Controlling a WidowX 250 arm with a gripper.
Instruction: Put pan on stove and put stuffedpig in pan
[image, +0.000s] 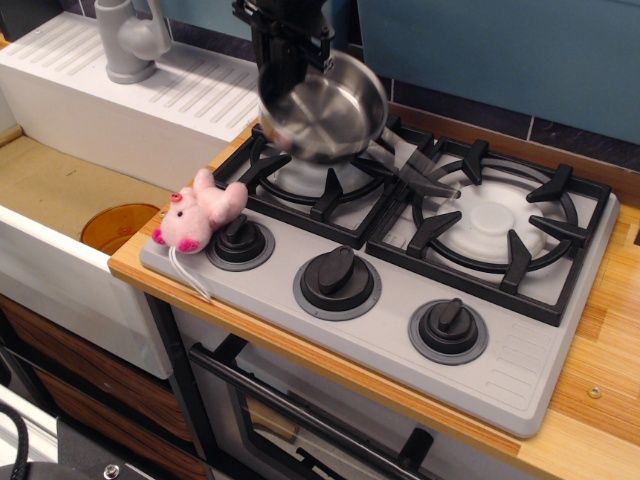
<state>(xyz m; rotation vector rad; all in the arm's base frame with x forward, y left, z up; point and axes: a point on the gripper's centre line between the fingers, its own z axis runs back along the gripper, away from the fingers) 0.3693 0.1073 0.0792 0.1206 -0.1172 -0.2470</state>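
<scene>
The shiny steel pan (325, 108) hangs tilted and motion-blurred just above the left burner of the grey stove (520, 350). Its wire handle (420, 172) points right toward the middle grates. My black gripper (288, 45) comes down from the top edge and is shut on the pan's far rim. The pink stuffedpig (200, 212) lies on the stove's front left corner, leaning against the left knob (240, 240), its white string trailing forward.
A white sink unit with a grey faucet (130, 40) stands to the left, with an orange disc (118, 225) in the basin below. Two more black knobs (337, 280) line the stove front. The right burner (495, 220) is bare. Wooden counter runs along the right.
</scene>
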